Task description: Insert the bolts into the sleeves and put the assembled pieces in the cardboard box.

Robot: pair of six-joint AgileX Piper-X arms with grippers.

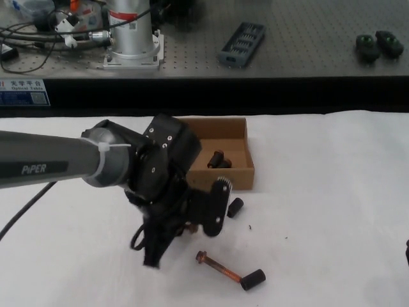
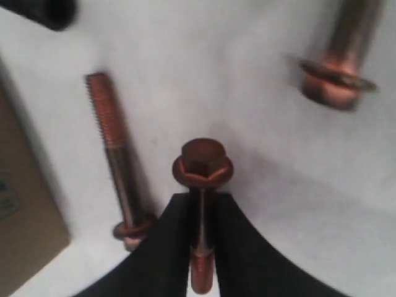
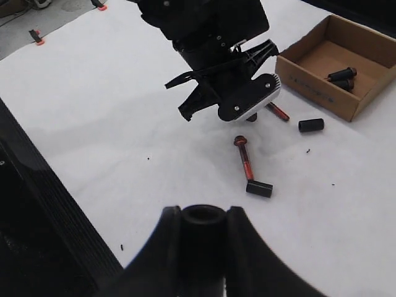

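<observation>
Left wrist view, close in: the left gripper [image 2: 203, 199] is clamped on the shank of a copper bolt [image 2: 203, 162], its head clear of the jaws. Across the white cloth [image 3: 124, 111], the right gripper [image 3: 203, 215] pinches a black sleeve [image 3: 202, 238], bore showing. Mating them likely calls for squaring both axes first, then easing in slowly. Farthest off sits the cardboard box [image 3: 317, 91].

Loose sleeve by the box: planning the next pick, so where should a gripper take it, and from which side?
Probably around its middle, coming down from above. The loose sleeve lies on its side on the cloth, free of the cardboard box, so a grip across its round body has room.
</observation>
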